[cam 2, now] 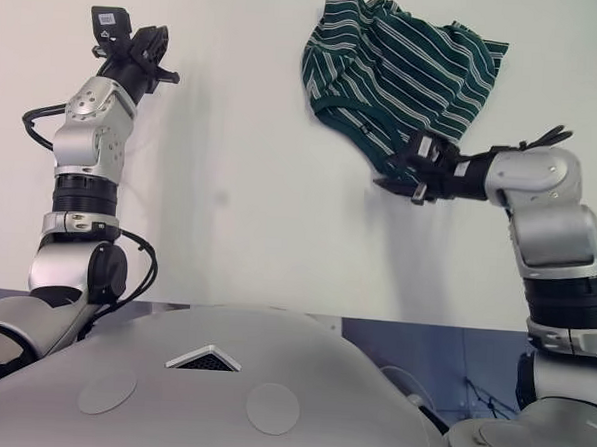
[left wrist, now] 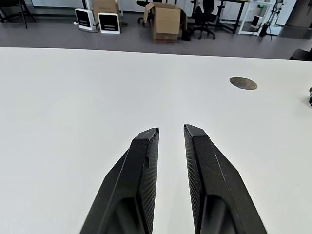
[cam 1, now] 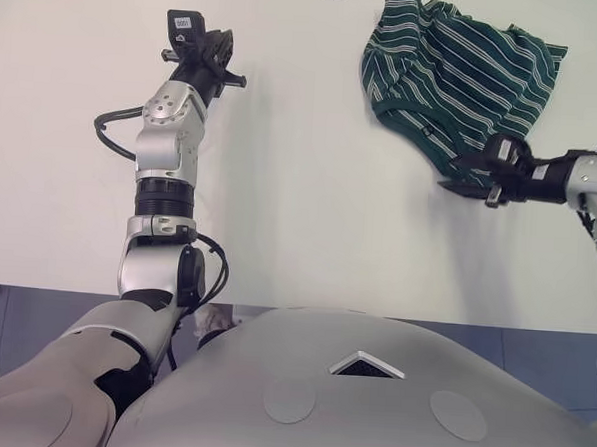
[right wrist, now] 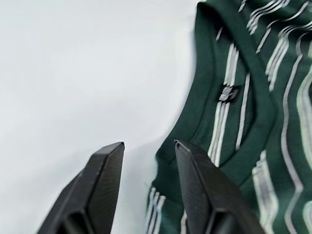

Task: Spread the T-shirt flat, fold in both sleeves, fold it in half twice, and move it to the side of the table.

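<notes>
At the near edge of the bunched green striped T-shirt (cam 1: 462, 67), the right gripper (right wrist: 148, 145) hangs low with its two fingers parted and nothing between them. One finger lies over the fabric just beside the collar (right wrist: 202, 83) and its small label (right wrist: 227, 92), the other over bare table (cam 1: 311, 184). The shirt itself lies crumpled toward the far right of the table, folds piled on one another, so spreading appears not yet done. The main risk seems to be a poor bite. Closing from this stance could catch only the ribbed collar band or a single top layer, and a pull would then drag the whole heap across the smooth surface instead of opening it. A deeper bite might instead clamp several layers together and lock the wrinkles in. The finger on the bare side could also scrape the tabletop if the wrist drops further. The left gripper (left wrist: 170, 131), slightly open and empty, sits over bare table well apart from the cloth, so nothing pins the opposite side against sliding.
</notes>
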`<state>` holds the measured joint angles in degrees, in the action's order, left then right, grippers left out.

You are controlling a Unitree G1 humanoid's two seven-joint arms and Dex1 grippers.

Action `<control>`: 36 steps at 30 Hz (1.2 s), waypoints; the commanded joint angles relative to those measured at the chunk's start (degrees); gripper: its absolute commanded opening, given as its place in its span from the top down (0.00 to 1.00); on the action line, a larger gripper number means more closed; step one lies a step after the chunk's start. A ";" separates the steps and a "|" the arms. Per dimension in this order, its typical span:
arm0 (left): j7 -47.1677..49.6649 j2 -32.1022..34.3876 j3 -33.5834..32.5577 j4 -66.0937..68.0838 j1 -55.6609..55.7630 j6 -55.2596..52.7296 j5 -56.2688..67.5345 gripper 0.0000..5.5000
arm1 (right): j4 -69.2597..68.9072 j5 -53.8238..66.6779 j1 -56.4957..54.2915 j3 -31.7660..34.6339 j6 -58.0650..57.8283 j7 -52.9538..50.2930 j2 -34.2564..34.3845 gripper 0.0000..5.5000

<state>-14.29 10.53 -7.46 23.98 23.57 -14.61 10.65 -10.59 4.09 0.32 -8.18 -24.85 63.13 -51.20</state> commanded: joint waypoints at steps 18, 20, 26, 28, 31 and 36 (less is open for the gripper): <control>-2.31 -0.75 2.64 -3.42 1.36 -0.10 -0.23 0.83 | 6.61 -3.38 0.32 -1.73 2.44 -2.62 -1.37 0.84; -6.85 -0.20 5.46 -5.49 1.13 2.22 -0.69 0.83 | 7.18 -2.91 -0.76 -1.43 2.25 -3.31 -0.48 0.90; -27.29 7.06 21.47 -8.31 0.44 12.55 -8.22 0.78 | 3.01 3.73 -10.00 4.27 2.87 -4.70 3.59 1.00; -29.79 10.33 27.34 -4.35 3.69 19.11 -15.92 0.73 | 0.65 5.14 -11.56 4.94 2.43 -2.99 2.12 1.00; -29.57 11.74 35.47 1.79 9.96 26.67 -27.84 0.64 | -1.15 5.68 -13.67 4.81 2.02 -1.15 0.18 1.00; -27.03 7.51 39.44 10.46 15.38 30.89 -33.72 0.63 | -3.93 7.80 -16.11 5.56 0.26 0.39 -0.50 1.00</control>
<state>-41.89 18.95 31.33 32.11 36.86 15.42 -21.60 -12.91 10.89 -14.08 -3.39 -23.57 62.92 -50.82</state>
